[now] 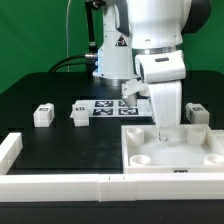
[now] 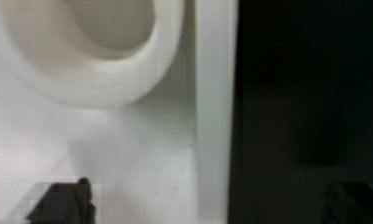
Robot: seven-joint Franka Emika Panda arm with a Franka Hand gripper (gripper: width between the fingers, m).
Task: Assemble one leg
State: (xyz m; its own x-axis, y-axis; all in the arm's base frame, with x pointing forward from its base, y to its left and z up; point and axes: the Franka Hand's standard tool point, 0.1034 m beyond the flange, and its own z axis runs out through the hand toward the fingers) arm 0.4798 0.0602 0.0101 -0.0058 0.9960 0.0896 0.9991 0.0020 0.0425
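Note:
The large white panel [image 1: 190, 143] with round corner sockets lies on the black table at the exterior view's right. My gripper [image 1: 163, 127] hangs low over its back edge. In the wrist view the gripper [image 2: 206, 205] is open and holds nothing. One fingertip [image 2: 62, 202] is over the panel [image 2: 112, 140] and the other is over the black table beyond the panel's edge. A round socket [image 2: 94, 30] shows just ahead. Three small white legs with tags stand apart from the gripper: one [image 1: 42, 114], one [image 1: 80, 115] and one [image 1: 197, 113].
The marker board [image 1: 108, 106] lies behind the gripper near the arm's base. A low white fence [image 1: 60, 184] runs along the front edge and turns up at the exterior view's left [image 1: 9, 149].

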